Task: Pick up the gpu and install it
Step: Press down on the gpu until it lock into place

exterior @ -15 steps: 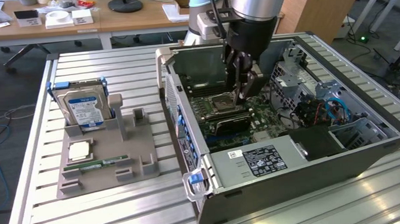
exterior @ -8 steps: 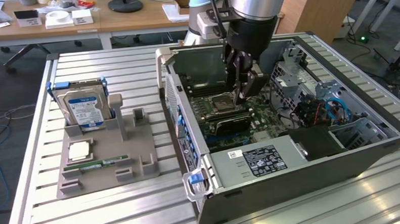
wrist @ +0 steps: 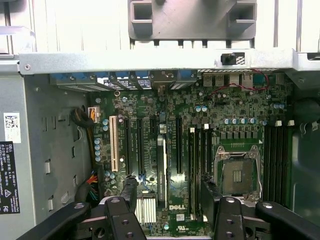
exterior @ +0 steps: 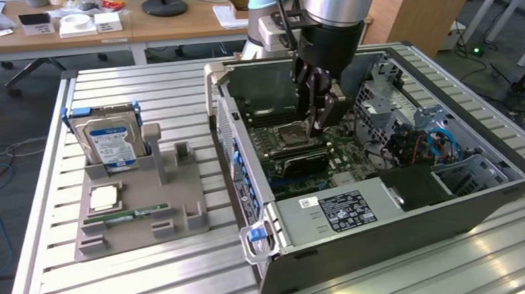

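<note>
My gripper [exterior: 319, 118] hangs inside the open computer case [exterior: 477, 197], just above the motherboard [exterior: 334, 150] near the CPU socket [exterior: 290, 134]. Its fingers [wrist: 120, 220] stand wide apart with nothing between them. A thin dark card, the gpu [exterior: 297, 161], stands on edge in a motherboard slot just below the gripper. In the wrist view the gpu [wrist: 161, 167] appears edge-on among the black expansion slots, in line with the gap of the gripper [wrist: 173, 222] and apart from both fingers.
A grey holder tray [exterior: 186, 220] lies at the exterior view's left on the slatted table. It carries a hard drive [exterior: 110, 140], a CPU [exterior: 105, 197] and a green memory stick [exterior: 126, 214]. The power supply [exterior: 341, 213] and drive cage [exterior: 394, 108] crowd the case.
</note>
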Robot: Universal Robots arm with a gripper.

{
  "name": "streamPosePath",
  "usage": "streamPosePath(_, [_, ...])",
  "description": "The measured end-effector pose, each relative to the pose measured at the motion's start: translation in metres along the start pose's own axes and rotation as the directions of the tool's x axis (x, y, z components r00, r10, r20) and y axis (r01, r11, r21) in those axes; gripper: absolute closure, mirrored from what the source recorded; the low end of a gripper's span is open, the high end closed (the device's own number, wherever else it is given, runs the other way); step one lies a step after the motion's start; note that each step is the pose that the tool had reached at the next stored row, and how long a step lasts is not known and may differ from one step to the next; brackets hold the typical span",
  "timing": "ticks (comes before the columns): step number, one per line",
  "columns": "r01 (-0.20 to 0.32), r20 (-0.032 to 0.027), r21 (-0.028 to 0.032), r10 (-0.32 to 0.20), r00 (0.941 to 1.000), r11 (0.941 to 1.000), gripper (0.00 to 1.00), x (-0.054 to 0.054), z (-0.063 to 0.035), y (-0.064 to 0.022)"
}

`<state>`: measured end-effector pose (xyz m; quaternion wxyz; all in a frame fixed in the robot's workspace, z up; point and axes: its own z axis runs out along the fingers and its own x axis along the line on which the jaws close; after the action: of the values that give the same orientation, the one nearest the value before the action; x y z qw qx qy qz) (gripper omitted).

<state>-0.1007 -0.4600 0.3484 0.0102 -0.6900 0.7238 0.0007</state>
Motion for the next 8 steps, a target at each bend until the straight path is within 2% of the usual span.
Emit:
streamPosePath(3, [0.000, 0.0000, 0.0000, 0.000, 1.0000, 1.0000, 0.38, 0.0000, 0.0000, 0.0000])
streamPosePath(5, [0.000, 0.0000, 0.0000, 0.000, 1.0000, 1.0000, 0.51, 0.0000, 0.0000, 0.0000])
streamPosePath(6, [0.000, 0.0000, 0.0000, 0.000, 1.0000, 1.0000, 0.51, 0.0000, 0.0000, 0.0000])
streamPosePath(8, [0.000, 0.0000, 0.0000, 0.000, 1.0000, 1.0000, 0.63, 0.0000, 0.0000, 0.0000])
